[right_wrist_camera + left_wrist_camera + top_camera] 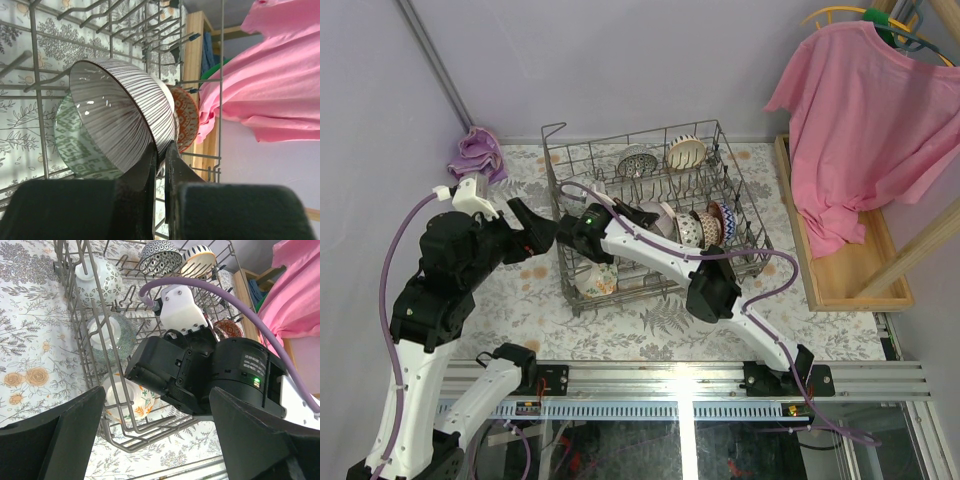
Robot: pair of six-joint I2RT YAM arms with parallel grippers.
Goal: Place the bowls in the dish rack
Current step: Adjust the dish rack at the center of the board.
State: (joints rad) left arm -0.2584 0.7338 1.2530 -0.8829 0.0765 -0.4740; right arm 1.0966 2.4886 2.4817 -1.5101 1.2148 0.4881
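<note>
Rim grip inside the dish rack [740,195]
The right tool [161,150] is clamped tight on the rim of a striped bowl [125,115] (a green one [70,145] stands right behind it). The left tool [538,232] gapes wide and empty just beside the rack's left wall, mid-desk [520,300].

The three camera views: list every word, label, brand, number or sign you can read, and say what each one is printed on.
Nothing here can be read.
Label with white print on the right arm's black housing: too small and blurred to read.
Striped bowl, other bowls, dish rack, tablecloth, pink shirt: patterns only, no lettering.
</note>
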